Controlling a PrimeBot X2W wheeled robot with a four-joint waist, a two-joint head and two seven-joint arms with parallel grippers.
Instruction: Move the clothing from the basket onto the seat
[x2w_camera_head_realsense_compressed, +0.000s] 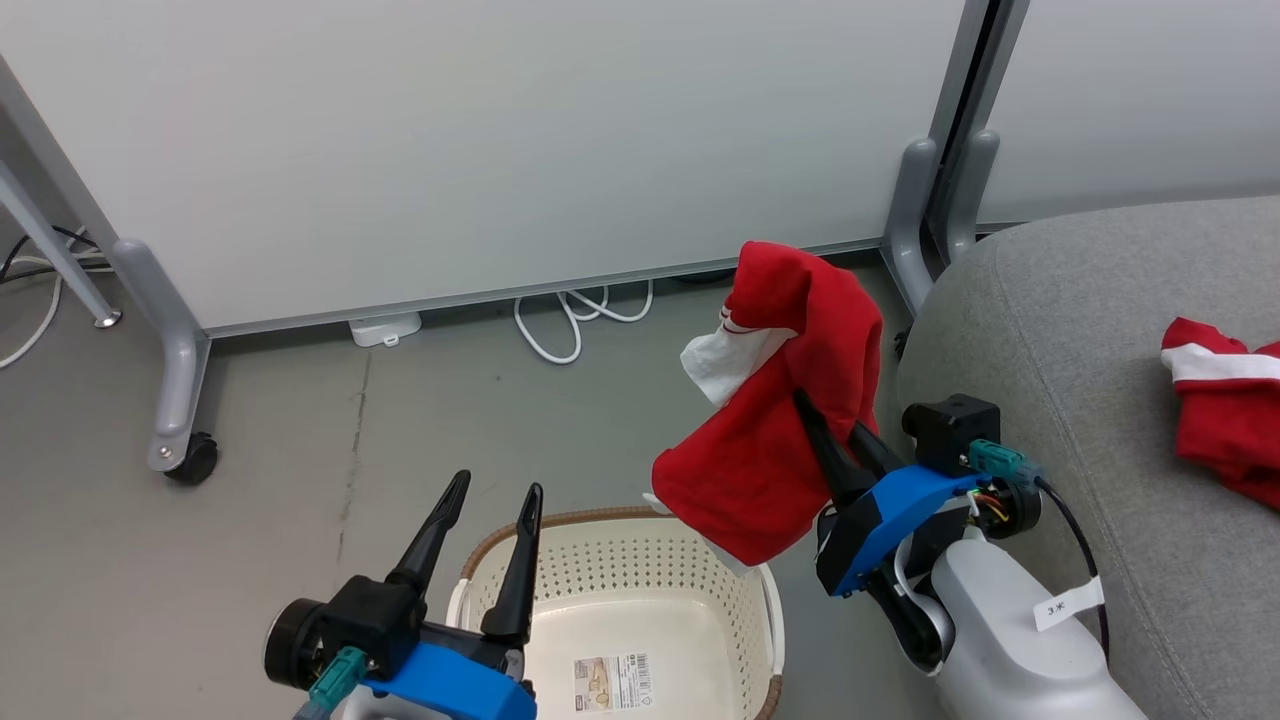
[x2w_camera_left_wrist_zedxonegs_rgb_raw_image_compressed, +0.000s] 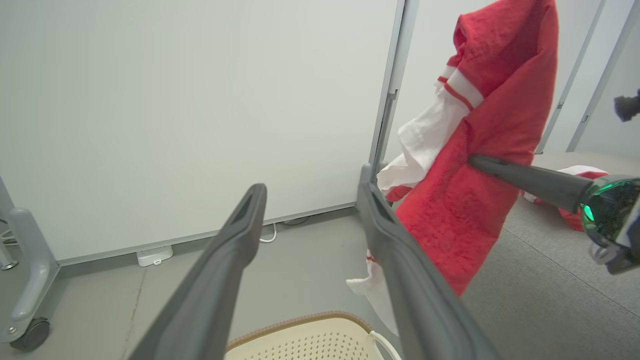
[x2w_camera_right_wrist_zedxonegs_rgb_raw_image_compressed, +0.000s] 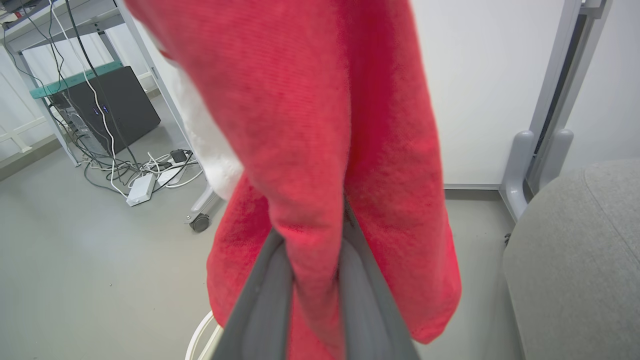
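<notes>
Red garment (x2w_camera_head_realsense_compressed: 775, 440) hangs over the basket (x2w_camera_head_realsense_compressed: 620, 560) rim beside the sofa (x2w_camera_head_realsense_compressed: 1080, 330), one fold pinched in the right gripper (x2w_camera_head_realsense_compressed: 828, 412) (left gripper (x2w_camera_head_realsense_compressed: 498, 482) spread, empty); the thin hold could slip, dropping it short of the sofa.

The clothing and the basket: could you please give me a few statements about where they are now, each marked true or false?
1. The right gripper is shut on the held garment, which drapes over its fingers. True.
2. The basket holds a garment. False: its visible inside is bare but for a barcode label.
3. The left gripper is open and holds nothing. True.
4. Both garments lie on the sofa. False: the second garment lies there; the held garment hangs beside the sofa.
</notes>
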